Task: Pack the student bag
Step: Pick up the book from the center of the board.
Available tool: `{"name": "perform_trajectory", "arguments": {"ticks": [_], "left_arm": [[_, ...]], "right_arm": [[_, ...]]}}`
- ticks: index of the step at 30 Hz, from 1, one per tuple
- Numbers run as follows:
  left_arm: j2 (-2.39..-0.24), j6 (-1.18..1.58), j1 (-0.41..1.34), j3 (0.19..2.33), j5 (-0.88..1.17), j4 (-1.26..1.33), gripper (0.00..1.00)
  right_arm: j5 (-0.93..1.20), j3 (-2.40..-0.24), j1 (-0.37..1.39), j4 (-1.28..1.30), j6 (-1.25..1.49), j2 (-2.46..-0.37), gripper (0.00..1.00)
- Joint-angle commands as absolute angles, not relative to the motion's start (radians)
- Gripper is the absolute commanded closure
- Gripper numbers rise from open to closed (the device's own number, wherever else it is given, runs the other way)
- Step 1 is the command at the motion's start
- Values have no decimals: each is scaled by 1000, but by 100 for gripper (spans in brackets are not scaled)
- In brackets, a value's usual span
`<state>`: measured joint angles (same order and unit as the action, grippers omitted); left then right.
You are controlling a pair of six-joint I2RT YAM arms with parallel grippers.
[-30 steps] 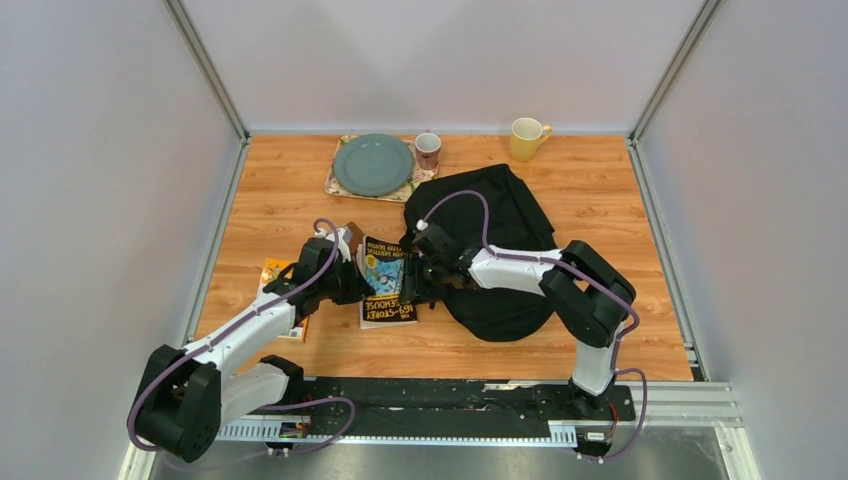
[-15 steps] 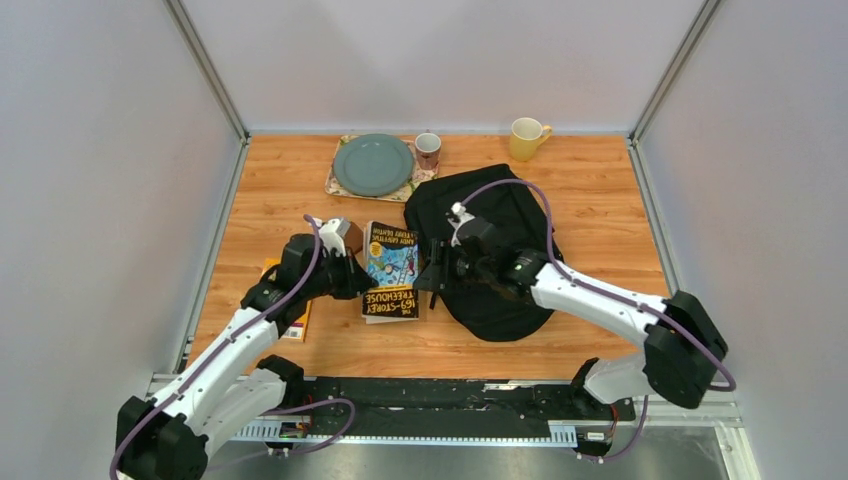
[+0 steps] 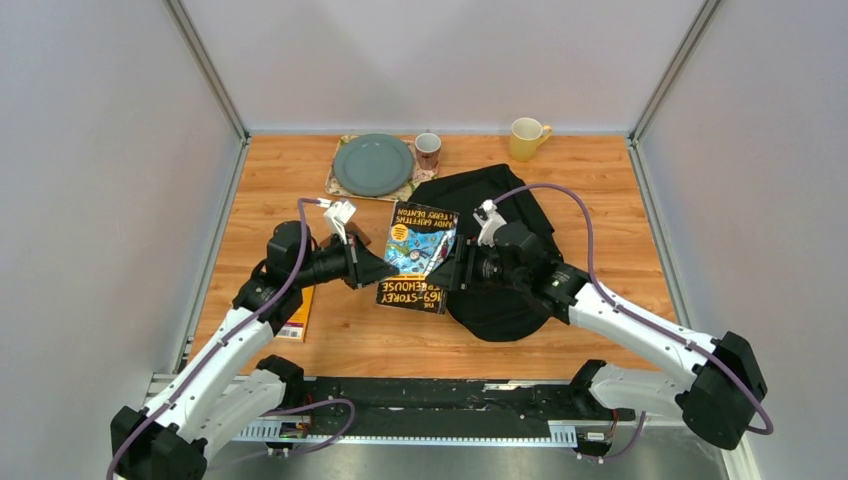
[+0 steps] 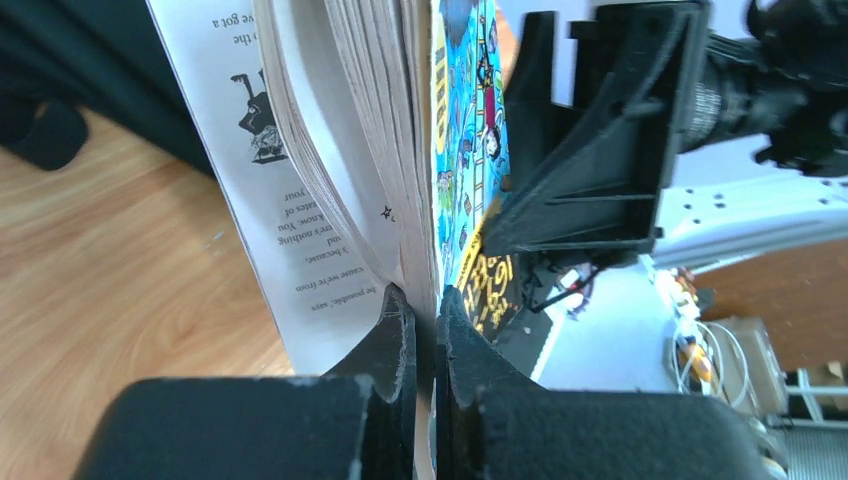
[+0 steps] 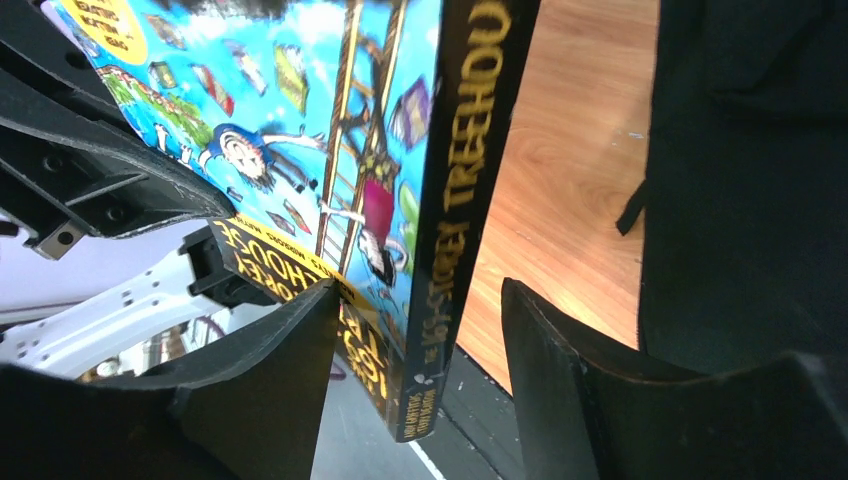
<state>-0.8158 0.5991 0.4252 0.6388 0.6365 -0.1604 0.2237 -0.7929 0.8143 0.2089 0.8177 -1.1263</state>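
Far left, near edge: orange book flat on the table, partly under the left arm.

Left gripper: fingers nearly together, clamped on the page edge of the book. Front cover and a few pages sit between the pads; the rest of the pages fan away to one side.

The book is lifted off the table and tilted, bright cover up, between the two arms.

Right gripper: fingers apart, straddling the black spine. A gap shows on the spine's outer side; contact on the cover side cannot be told.

Bag: black, slumped flat on the table right of centre, partly under the right arm, just beside the raised book.

Far edge: green plate on a mat, small mug beside it, yellow mug further right.
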Motion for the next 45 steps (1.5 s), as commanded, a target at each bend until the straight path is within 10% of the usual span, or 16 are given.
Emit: {"name": "perform_trajectory", "arguments": {"ticks": [1, 9, 19, 20, 21, 24, 45], "left_arm": [[-815, 672, 430, 652, 824, 81, 100], [-824, 724, 431, 609, 917, 175, 100], [-857, 758, 434, 574, 937, 232, 100], [-867, 758, 436, 574, 930, 223, 96], [-870, 744, 434, 577, 907, 206, 58], [-876, 709, 434, 575, 847, 138, 26], [-1017, 1113, 436, 540, 900, 764, 23]], "right_arm": [[290, -764, 796, 80, 838, -1097, 36], [315, -683, 792, -87, 891, -1029, 46], [330, -611, 781, -229, 960, -928, 89], [331, -604, 782, -235, 965, -920, 95], [336, -604, 781, -233, 971, -917, 98], [345, -594, 781, -248, 979, -899, 100], [641, -614, 778, -324, 907, -877, 100]]}}
